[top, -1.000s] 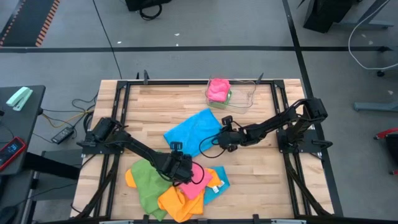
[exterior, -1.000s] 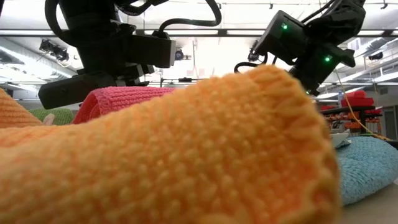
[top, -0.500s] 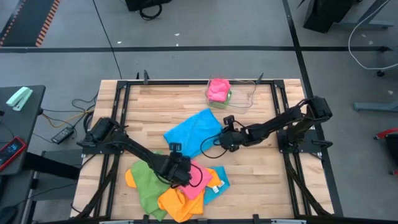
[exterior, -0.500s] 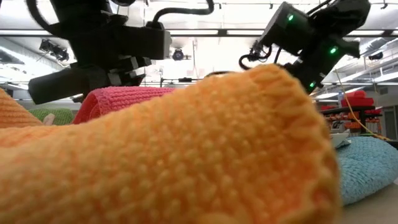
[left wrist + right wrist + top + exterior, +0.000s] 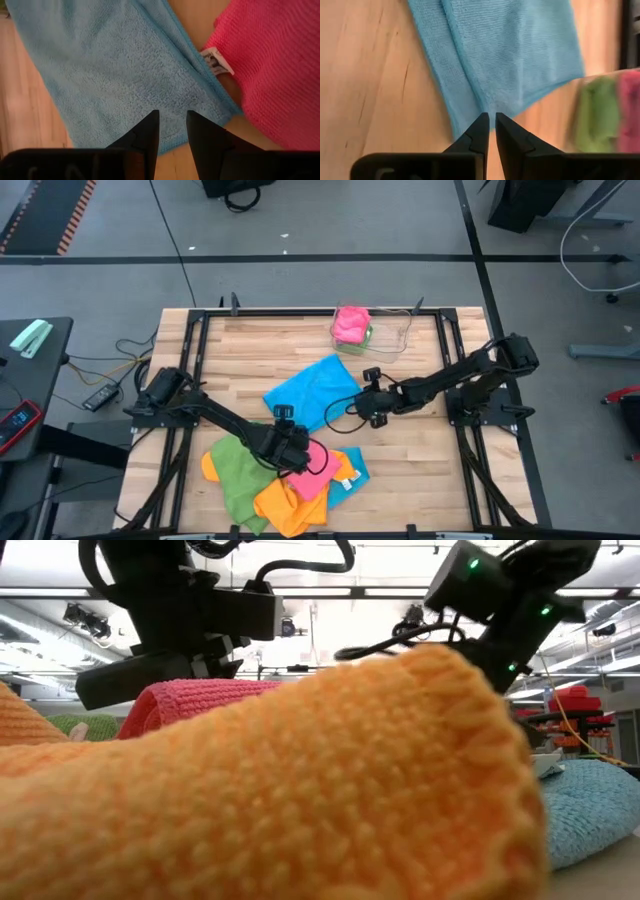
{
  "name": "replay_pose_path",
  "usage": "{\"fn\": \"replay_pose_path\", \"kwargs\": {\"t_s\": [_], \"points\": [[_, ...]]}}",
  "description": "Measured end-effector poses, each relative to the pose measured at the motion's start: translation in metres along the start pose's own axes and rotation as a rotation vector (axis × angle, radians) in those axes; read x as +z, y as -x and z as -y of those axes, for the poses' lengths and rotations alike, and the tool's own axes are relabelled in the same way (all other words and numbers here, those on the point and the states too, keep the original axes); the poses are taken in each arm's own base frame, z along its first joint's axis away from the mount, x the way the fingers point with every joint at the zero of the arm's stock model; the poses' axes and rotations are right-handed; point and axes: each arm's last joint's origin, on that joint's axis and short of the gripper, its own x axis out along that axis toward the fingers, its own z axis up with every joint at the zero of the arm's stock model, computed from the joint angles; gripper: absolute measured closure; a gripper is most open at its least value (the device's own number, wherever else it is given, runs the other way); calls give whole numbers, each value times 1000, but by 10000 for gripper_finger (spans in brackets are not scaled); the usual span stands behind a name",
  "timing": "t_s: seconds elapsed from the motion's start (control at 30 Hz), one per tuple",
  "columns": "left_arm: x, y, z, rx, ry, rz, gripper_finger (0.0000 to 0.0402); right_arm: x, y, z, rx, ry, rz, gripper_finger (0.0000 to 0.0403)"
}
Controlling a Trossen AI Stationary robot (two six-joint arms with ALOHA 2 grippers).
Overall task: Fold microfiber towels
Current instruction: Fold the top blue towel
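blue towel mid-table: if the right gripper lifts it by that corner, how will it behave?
Probably floppy: the blue towel already lies creased and doubled over in the right wrist view. It is likely light, being a thin cloth lying flat on the table. The right gripper, nearly shut at its edge, would likely lift that corner while the rest drapes.

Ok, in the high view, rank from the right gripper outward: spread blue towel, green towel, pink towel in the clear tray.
From the right gripper:
1. Spread blue towel, right beside it, table centre.
2. Pink towel in the clear tray, far edge.
3. Green towel, near-left pile.
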Motion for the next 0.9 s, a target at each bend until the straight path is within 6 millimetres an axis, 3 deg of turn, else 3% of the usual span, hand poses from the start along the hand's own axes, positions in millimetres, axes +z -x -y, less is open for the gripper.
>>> {"fn": "replay_pose_path", "kwargs": {"t_s": [0.13,0.27,0.5,0.67,0.9], "points": [[0,0,0,-2,7,4,294,-1,-10,13,58,-120,25,320],[0,1,2,-3,11,4,294,-2,-12,26,90,-214,49,258],[0,1,2,-3,13,2,294,-4,-14,28,111,-277,34,170],[0,1,2,-3,15,2,294,-5,-15,29,135,-331,35,153],[0,0,2,-4,24,3,294,-10,-24,35,133,-392,1,167]]}}
